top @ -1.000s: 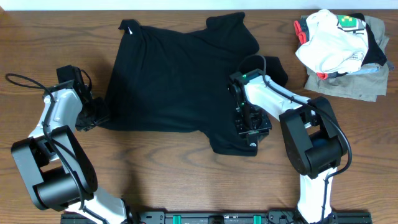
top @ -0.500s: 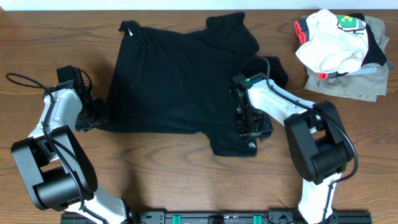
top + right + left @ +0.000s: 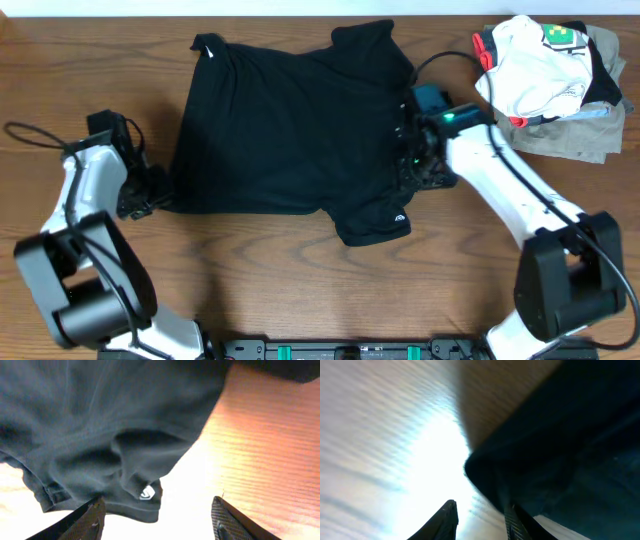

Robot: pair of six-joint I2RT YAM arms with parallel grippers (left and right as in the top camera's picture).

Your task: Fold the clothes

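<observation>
With the black shirt [image 3: 290, 130] lying flat, the fold is barely begun: left pincer [image 3: 482, 512] and right pincer [image 3: 157, 505] gape empty at its edges, and each likely needs to clamp cloth next.

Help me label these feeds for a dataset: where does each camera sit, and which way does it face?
Overhead: fixed above the table, looking straight down on the shirt, the clothes pile and both arms, left gripper and right gripper.
Left wrist: low on the left arm, facing along its open fingers at the shirt's edge.
Right wrist: above the shirt's corner, looking down between wide-open fingers at a white logo.
Shared: that logo shows overhead too.
</observation>
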